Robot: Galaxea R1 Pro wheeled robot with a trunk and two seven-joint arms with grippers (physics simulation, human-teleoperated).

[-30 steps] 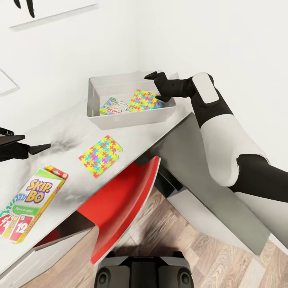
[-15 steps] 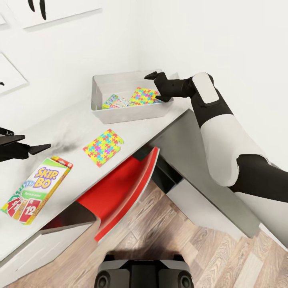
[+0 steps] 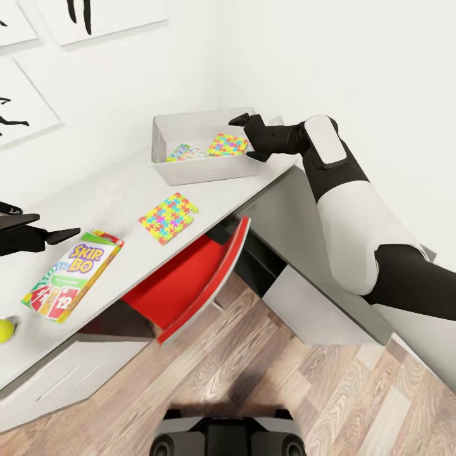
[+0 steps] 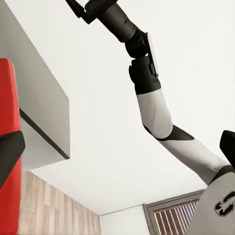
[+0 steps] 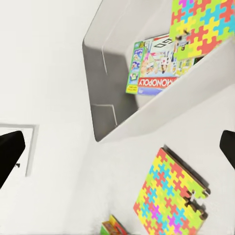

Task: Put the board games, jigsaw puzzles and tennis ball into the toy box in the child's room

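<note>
The toy box stands at the far corner of the table. In it lie a jigsaw puzzle and a board game. My right gripper is open over the box's right end, holding nothing. In the right wrist view the toy box holds a Monopoly board game and a jigsaw puzzle. A second jigsaw puzzle lies on the table, with the Skip-Bo board game and the tennis ball further left. My left gripper hangs open above the Skip-Bo box.
A red chair is tucked under the table. The dark grey cabinet joins the table at the right. Silhouette pictures hang on the white wall. Wood-plank floor lies in front of my base.
The whole head view has pulled back from the table, so the tennis ball now shows at the left edge. My right gripper now sits nearer the box's right end, still open.
</note>
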